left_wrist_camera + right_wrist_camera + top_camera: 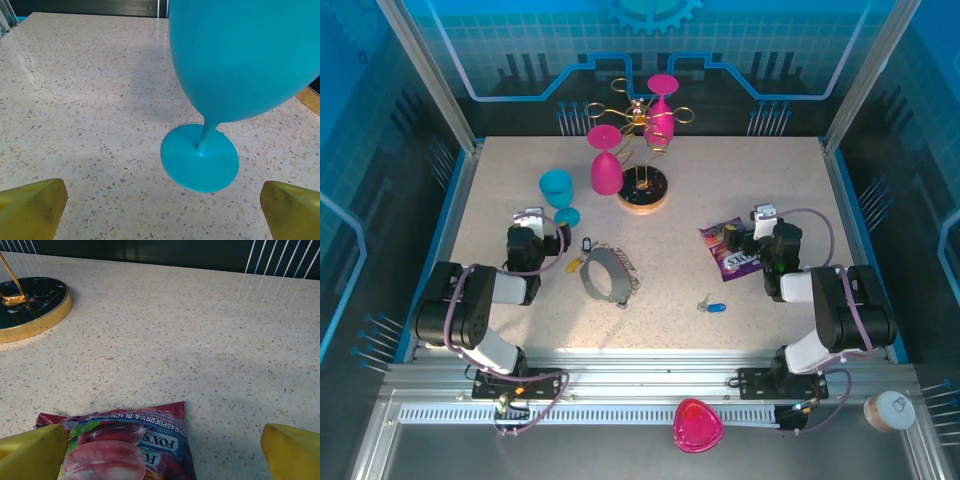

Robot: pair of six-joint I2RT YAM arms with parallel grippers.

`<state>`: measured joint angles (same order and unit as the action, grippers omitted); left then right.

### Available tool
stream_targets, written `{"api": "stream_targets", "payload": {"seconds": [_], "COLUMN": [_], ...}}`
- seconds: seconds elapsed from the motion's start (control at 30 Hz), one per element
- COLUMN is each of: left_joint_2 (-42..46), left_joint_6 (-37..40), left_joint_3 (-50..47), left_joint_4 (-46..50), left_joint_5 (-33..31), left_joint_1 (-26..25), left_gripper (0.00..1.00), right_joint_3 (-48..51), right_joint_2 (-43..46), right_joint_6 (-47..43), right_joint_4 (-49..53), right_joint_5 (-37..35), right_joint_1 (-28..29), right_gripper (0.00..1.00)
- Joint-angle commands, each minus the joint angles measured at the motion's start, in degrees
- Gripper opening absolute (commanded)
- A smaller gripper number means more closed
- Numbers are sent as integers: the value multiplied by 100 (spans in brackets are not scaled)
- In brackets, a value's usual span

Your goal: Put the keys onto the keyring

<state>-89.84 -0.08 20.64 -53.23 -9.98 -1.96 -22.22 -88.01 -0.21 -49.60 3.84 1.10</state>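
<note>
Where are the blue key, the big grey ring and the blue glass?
blue key (716, 308), top view, on its blue plastic head.
grey ring (590, 281), top view, on the left side of the hoop.
blue glass (240, 55), left wrist view, on its round bowl.

The table (75, 100) looks like smooth speckled stone with a soft shine. The blue glass (240, 60), upper right, looks like smooth, dull plastic. My left fingertips (30, 210), in the lower corners, are dull yellow. The snack packet (125, 445) at the bottom is shiny and crinkly. The keyring (588, 278), mid-frame, looks like thin grey metal.
</note>
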Motion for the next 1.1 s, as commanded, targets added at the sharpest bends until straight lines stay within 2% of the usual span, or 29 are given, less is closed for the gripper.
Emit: {"api": "stream_targets", "payload": {"seconds": [0.0, 0.73, 0.87, 0.97, 1.07], "left_joint_2": [68, 72, 96, 324, 873], "left_joint_6": [-4, -6, 12, 19, -44], "left_joint_3": [115, 123, 32, -316, -574], "left_joint_4": [-25, -13, -170, -640, -630], "left_joint_5": [137, 145, 189, 186, 7], "left_joint_1": [64, 64, 64, 64, 64], "left_gripper": [99, 99, 99, 99, 99], "right_joint_3": [-54, -55, -22, -134, -426], "right_joint_2": [-32, -32, 26, 626, 1408], "right_joint_6": [-42, -39, 23, 120, -56], "right_joint_4": [-155, -146, -186, 509, 1904], "right_joint_5": [-57, -54, 203, -2, -119], "right_joint_1": [57, 57, -65, -98, -95], "right_gripper": [100, 100, 100, 100, 100]}}
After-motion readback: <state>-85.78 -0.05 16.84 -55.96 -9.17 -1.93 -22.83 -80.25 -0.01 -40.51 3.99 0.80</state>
